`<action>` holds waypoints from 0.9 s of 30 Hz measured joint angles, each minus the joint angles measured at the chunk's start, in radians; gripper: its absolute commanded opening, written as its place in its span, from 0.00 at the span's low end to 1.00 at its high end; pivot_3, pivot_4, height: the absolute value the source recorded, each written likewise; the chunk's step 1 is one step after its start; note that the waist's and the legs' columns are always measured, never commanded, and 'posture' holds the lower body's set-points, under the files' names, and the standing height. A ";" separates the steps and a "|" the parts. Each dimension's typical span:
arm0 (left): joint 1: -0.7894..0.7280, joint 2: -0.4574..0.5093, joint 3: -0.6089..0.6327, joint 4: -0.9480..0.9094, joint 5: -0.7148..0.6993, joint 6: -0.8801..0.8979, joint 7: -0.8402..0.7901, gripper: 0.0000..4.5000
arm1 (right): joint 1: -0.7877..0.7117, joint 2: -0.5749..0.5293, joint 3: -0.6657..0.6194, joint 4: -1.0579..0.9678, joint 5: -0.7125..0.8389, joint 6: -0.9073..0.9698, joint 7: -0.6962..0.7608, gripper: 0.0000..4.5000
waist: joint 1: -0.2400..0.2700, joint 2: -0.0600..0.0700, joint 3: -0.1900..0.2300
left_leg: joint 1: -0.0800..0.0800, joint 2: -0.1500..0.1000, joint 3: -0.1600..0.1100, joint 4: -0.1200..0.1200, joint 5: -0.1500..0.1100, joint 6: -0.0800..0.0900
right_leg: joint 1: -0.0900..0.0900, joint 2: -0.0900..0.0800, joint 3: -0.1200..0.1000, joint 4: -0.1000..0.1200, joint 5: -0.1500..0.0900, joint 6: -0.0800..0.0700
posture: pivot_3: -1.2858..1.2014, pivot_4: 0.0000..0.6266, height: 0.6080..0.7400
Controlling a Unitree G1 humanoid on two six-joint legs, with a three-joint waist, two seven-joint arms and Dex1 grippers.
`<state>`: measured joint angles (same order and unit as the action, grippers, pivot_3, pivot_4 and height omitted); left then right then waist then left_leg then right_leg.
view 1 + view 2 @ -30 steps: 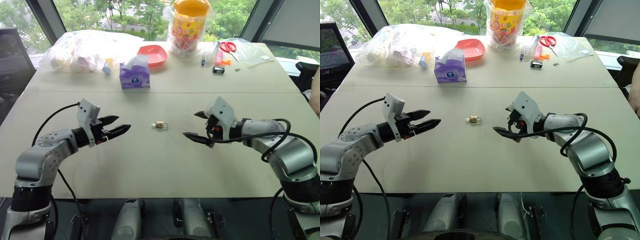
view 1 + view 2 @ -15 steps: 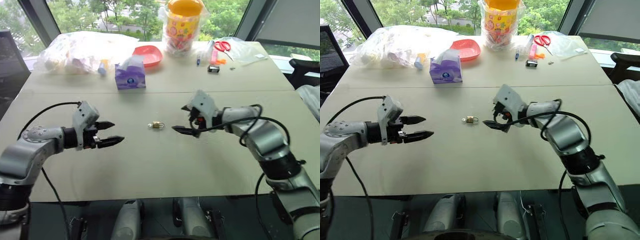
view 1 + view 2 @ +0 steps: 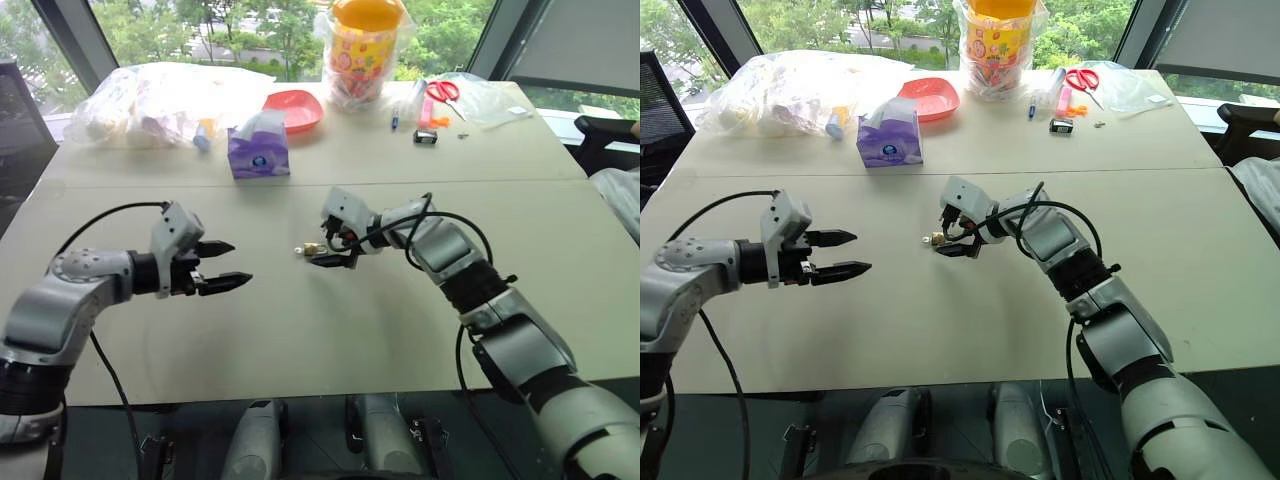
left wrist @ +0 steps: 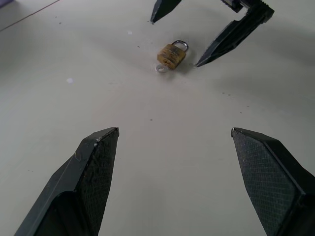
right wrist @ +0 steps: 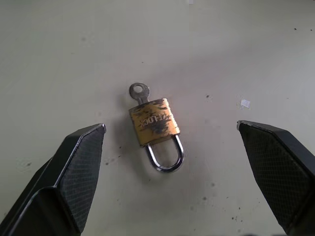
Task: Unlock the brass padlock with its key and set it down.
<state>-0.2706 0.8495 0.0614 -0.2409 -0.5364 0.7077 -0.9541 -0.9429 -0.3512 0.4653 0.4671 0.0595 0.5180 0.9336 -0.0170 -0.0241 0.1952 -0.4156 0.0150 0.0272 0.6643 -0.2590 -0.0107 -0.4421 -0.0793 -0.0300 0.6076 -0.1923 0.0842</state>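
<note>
the small squarish yellow-brass padlock with a thin silvery wire shackle [image 5: 154, 127] lies flat on the pale beige table [image 3: 330, 330], near the table's middle. its long axis runs across the table: the shackle loop points toward the right gripper [image 3: 330, 246] and the bottom end points toward the left gripper [image 3: 225, 265]. the tiny silvery key [image 5: 140, 91] sticks out of that bottom end, in line with the body, round bow outermost.

the engraving on the padlock's scuffed face cannot be read, and the key's blade is hidden inside the body. in the head views the key is only a pale dot beside the brass.

the right gripper stands spread wide, its two black fingers on either side of the padlock, close but not touching, grasping nothing. the left gripper is also spread wide and empty, well apart from the padlock, pointing toward it.

beyond the padlock, toward the window, stand a purple tissue box [image 3: 258, 152], a red shallow dish [image 3: 298, 108], a clear bag of pale items [image 3: 165, 100], a yellow-lidded patterned tub [image 3: 364, 50], red-handled scissors [image 3: 443, 91] and a small black object with orange parts [image 3: 426, 136]. nothing lies between the padlock and either gripper.
</note>
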 measured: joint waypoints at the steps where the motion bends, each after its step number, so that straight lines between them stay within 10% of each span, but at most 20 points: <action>1: 0.007 -0.001 -0.001 0.001 0.006 0.000 0.005 0.84 | -0.010 0.015 0.000 0.040 -0.013 -0.019 0.003 1.00 | 0.000 0.000 0.000 | 0.001 0.000 0.000 0.000 0.000 0.000 | 0.000 0.000 0.000 0.002 0.000 0.000 | 0.52 0.24 1.00; 5: 0.011 -0.009 0.000 0.001 0.013 -0.001 0.020 0.85 | -0.041 0.049 0.000 0.135 -0.050 -0.082 0.028 0.81 | -0.001 0.000 0.000 | 0.005 0.000 0.000 0.000 0.000 0.000 | 0.001 0.000 0.000 0.005 0.000 -0.001 | 0.52 0.24 1.00; 11: 0.007 -0.010 -0.001 0.012 0.024 -0.014 0.020 0.85 | -0.041 0.066 0.002 0.164 -0.090 -0.158 0.080 0.16 | -0.002 0.000 0.000 | 0.007 0.000 0.000 0.000 0.001 -0.001 | 0.003 0.001 0.001 0.006 -0.002 -0.003 | 0.52 0.24 1.00; 27: -0.318 -0.236 0.032 0.407 -0.099 0.014 -0.071 0.85 | 0.123 -0.100 -0.099 -0.304 -0.200 -0.468 -0.050 0.16 | 0.003 0.000 0.000 | 0.007 -0.001 -0.001 0.002 0.001 -0.002 | 0.004 0.001 0.000 0.007 0.000 0.000 | 0.52 0.24 1.00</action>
<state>-0.5884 0.6139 0.0938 0.1656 -0.6357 0.7219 -1.0252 -0.8199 -0.4513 0.3665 0.1632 -0.1405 0.0497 0.8840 -0.0136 -0.0244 0.1950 -0.4087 0.0144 0.0267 0.6660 -0.2576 -0.0127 -0.4382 -0.0784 -0.0296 0.6146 -0.1925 0.0846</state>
